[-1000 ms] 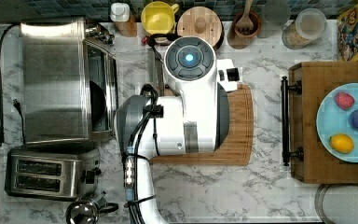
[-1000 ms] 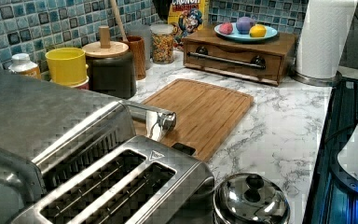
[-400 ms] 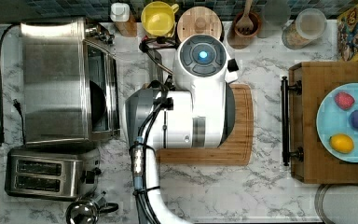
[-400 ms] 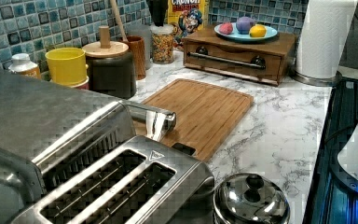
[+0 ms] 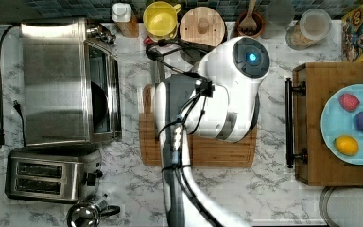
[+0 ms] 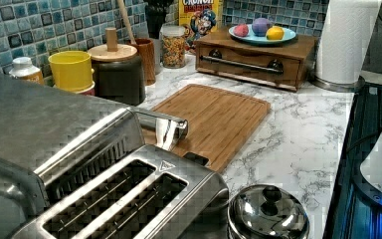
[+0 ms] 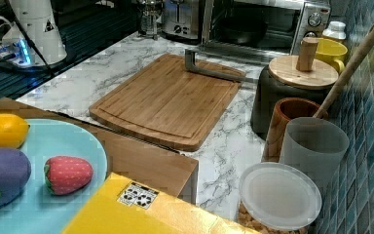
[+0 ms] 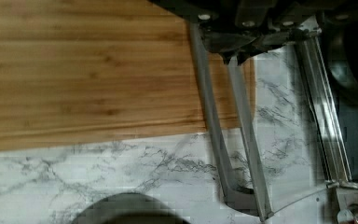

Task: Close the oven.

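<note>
**Arm turns in place, oven door down**

Turning mostly in place since the earlier frames, the arm point(image 5: 231, 94) still hangs over the cutting board point(image 5: 198, 151).

At the top view's left stands the oven point(image 5: 52, 80), just above the toaster point(image 5: 47, 175) in the picture. Its long axis runs up and down the top view, and its mouth faces the top view's right. The glass door point(image 8: 284, 140) is dropped open and lies low over the marble counter. Its bar handle point(image 8: 212, 112) runs parallel to the oven's long side, reaching over the near edge of the cutting board.

From the wrist view the gripper point(image 8: 242, 44) looks down on that handle – how wide it stands, I cannot tell. At the top view's far right a wooden box point(image 5: 312, 161) carries a blue plate point(image 5: 333, 118).
</note>
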`<state>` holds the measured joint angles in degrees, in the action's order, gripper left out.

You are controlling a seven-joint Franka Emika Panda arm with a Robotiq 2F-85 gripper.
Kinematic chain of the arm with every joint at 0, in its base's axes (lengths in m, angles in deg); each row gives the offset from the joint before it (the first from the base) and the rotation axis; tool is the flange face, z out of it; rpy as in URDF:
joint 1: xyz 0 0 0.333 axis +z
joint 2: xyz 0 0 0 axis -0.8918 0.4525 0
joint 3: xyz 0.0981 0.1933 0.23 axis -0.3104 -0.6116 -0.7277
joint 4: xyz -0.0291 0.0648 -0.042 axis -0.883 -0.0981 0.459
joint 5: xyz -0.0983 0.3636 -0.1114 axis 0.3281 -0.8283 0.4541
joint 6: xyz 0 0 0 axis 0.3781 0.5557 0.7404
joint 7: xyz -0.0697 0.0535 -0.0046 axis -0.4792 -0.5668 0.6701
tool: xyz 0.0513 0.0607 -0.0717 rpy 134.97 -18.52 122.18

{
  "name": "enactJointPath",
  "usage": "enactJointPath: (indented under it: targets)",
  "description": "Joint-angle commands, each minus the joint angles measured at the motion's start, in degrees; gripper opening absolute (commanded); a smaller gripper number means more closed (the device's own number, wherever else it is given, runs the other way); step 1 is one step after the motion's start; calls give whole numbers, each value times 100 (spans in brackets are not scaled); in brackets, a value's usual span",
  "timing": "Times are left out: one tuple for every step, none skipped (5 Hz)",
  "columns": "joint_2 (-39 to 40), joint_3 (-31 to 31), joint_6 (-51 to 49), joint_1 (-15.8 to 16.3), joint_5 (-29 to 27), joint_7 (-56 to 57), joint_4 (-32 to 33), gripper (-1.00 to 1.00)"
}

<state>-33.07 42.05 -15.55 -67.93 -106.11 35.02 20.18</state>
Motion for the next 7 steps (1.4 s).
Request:
enactJointPath:
  targets:
    - [167, -61, 345, -215, -1236, 1832, 420, -100]
    - [305, -227, 265, -387, -1822, 2478, 443, -100]
    - [369, -183, 519, -460, -2421, 2984, 690, -100]
    - [514, -175, 1124, -497, -2887, 3303, 1009, -100]
    - [762, -194, 1593, -481, -3084, 3367, 1101, -100]
    - [1078, -198, 1910, -416, -2997, 3365, 1026, -100]
    - [1270, -174, 2001, -373, -2840, 3143, 923, -100]
